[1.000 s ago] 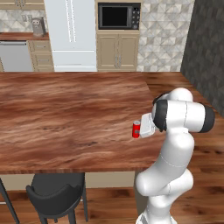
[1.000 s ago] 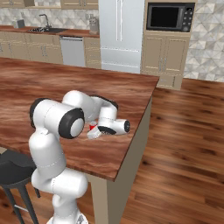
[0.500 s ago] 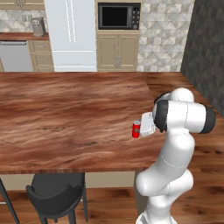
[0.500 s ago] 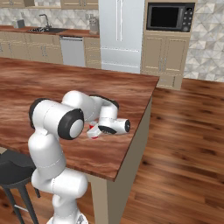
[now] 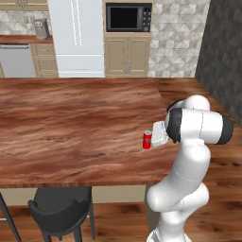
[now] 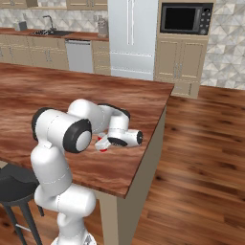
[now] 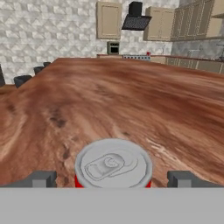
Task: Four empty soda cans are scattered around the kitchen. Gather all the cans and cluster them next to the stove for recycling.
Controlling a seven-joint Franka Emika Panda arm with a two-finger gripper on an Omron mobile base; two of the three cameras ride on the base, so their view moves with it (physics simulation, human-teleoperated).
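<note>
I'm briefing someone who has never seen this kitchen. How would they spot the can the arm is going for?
Find the long wooden island counter. Near its right edge stands a small red soda can with a silver top, between the open gripper fingers. It is the counter's one red thing.

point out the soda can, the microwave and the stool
soda can [image 7: 113, 164], hand view, on its silver top
microwave [image 5: 128, 17], left base view, on its dark door
stool [image 5: 60, 211], left base view, on its black seat
</note>
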